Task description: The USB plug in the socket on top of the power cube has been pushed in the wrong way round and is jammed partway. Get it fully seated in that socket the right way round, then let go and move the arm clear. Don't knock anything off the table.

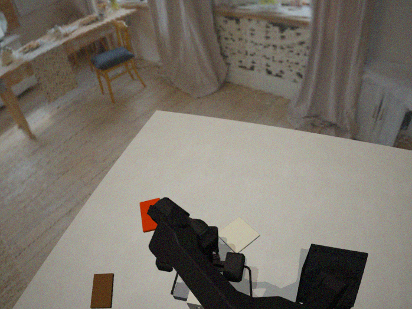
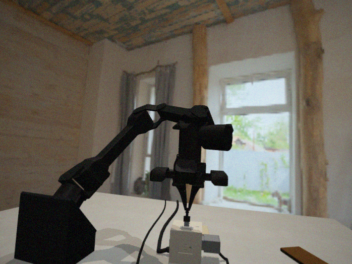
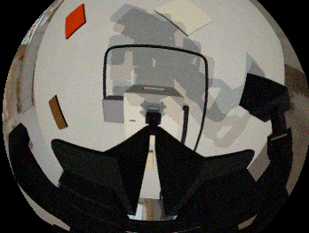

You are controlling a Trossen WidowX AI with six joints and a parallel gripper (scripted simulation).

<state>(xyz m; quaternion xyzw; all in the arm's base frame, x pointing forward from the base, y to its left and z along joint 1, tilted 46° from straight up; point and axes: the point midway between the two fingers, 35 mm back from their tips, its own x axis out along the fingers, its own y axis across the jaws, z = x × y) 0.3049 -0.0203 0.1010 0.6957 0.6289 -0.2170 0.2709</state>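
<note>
The white power cube (image 2: 185, 244) (image 3: 134, 108) stands on the table, mostly hidden behind the arm in the top view. The USB plug (image 2: 186, 218) (image 3: 153, 117) has a black body and stands upright over the socket on the cube's top. A short length of its grey metal shell shows between the body and the socket, so it is not fully down. Which way round it faces I cannot tell. My gripper (image 2: 187, 210) (image 3: 153, 131) points straight down and is shut on the top of the plug.
A grey block (image 2: 211, 243) (image 3: 114, 110) sits against the cube's side. Black cables (image 2: 162, 236) (image 3: 206, 89) loop beside the cube. A red tile (image 1: 147, 216) (image 3: 75, 21), a brown tile (image 1: 102, 290) (image 2: 302, 254) (image 3: 58, 112) and a cream tile (image 1: 239, 234) (image 3: 184, 15) lie around on the table.
</note>
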